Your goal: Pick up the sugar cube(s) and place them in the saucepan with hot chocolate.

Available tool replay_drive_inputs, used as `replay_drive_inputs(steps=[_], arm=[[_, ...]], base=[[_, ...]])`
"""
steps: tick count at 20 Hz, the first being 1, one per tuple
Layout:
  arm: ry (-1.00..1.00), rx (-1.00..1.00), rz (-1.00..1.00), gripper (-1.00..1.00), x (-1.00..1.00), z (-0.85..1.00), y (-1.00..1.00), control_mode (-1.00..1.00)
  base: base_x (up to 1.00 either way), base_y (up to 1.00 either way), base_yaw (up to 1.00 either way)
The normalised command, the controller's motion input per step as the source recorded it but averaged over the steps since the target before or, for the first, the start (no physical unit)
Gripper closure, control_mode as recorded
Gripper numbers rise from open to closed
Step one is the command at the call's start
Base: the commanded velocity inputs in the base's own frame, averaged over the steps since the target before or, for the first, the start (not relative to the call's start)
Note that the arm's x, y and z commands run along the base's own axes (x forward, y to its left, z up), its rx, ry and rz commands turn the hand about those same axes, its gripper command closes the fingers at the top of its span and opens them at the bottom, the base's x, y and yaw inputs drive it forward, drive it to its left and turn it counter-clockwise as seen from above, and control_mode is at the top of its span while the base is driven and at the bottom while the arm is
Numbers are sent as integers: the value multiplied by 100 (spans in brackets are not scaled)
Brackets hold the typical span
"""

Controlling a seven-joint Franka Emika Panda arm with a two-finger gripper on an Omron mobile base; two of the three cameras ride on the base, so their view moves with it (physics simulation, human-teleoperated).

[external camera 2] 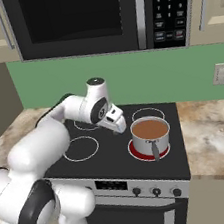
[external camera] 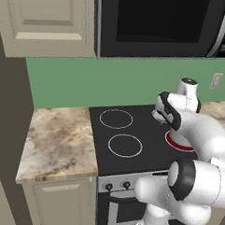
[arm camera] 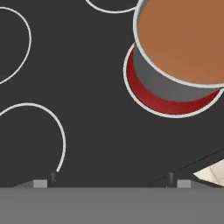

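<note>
two things matter for the next move: where the fingers sit and where the saucepan sits, w/ the sugar cubes a separate question.

going left to right in the right base view: marbled surface point(external camera 2: 15, 125) at far left, then the black stove top point(external camera 2: 110, 154) w/ its white rings, then the gripper point(external camera 2: 120, 125) hanging low over the stove's middle, pointing down. just right of it stands the saucepan point(external camera 2: 150, 135) on a red-glowing ring point(external camera 2: 140, 156), brown liquid to near the rim, dark handle pointing toward the robot. further right is more marbled surface point(external camera 2: 212, 130).

in the hand view the saucepan point(arm camera: 179, 48) sits up and to the right of the fingers point(arm camera: 53, 177), apart from them, so the pan lies off to one side and not under the hand. the two tips show far apart at the bottom edge w/ nothing visible between them (looks empty, as far as i can tell).

sugar cubes: can't pick them out anywhere; too small against the marbled stone if they lie there. my guess is the arm has to leave the stove for one of the stone surfaces first, but which side i can't say.
</note>
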Motion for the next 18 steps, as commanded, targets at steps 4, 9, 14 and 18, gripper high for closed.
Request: replay_drive_inputs(steps=[4,9,14,18], arm=[[0,-17,23,-100,-62,51,100,-100],[-2,-11,26,-100,-94,38,73,-100],[-7,-1,23,-100,-100,46,30,-100],[-5,0,20,-100,-89,18,20,-100]], base=[[0,0,0],[0,0,0],[0,0,0],[0,0,0]])
